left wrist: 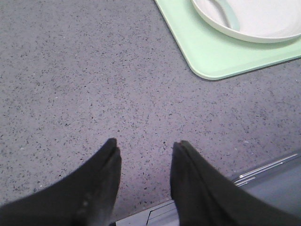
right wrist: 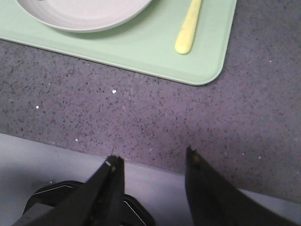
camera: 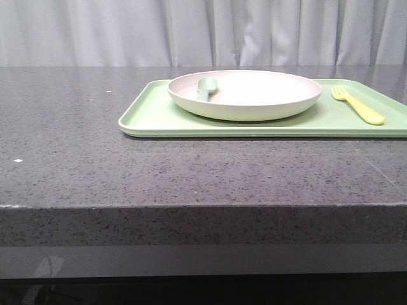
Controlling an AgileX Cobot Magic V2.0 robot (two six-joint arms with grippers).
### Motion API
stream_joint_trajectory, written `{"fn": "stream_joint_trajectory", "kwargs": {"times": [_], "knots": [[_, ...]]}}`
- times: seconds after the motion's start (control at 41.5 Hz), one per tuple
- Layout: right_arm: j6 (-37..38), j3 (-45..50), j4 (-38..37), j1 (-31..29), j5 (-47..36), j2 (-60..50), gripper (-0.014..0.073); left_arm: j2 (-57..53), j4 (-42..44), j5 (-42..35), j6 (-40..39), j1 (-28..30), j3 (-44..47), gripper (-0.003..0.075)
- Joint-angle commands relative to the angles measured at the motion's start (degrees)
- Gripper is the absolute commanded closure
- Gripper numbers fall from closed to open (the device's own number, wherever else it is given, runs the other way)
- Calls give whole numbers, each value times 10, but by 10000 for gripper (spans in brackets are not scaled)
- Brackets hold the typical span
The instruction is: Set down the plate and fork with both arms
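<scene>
The left gripper (left wrist: 145,153) has its two dark fingers spread apart with nothing between them, and it hangs over bare table near the front edge. The right gripper (right wrist: 153,162) is spread open the same way, holding nothing, right over the table's front edge.

The big round pinkish-cream plate with a raised rim (camera: 245,94) sits on the flat light green plastic tray (camera: 191,124). A small pale blue-green spoon (camera: 205,86) lies inside the plate, on its left side. The little yellow plastic fork (camera: 357,105) lies on the tray just beside the plate, on the right, not touching it. The tray rests on the dark speckled stone table (camera: 63,140).

Both things look like they are already where they belong, and both arms are well away from them. If the plate must be moved, I think the left gripper should go for the near rim and pinch it gently, keeping the plate flat so the spoon does not slide out. The right gripper should come down over the fork's handle, not the tines, and close slowly because the fork is thin and lies flat.
</scene>
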Motion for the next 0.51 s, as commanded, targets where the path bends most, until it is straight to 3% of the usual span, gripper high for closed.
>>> {"fn": "stream_joint_trajectory", "kwargs": {"times": [0.0,0.265,0.482], "knots": [[2,18,-11,-1,-41,-53,251,-2,-7,-35,-6,2,-16,461],[2,85,-11,-1,-90,-163,251,-2,-7,-35,-6,2,-16,461],[2,98,-11,-1,-104,-186,251,-2,-7,-35,-6,2,-16,462]]}}
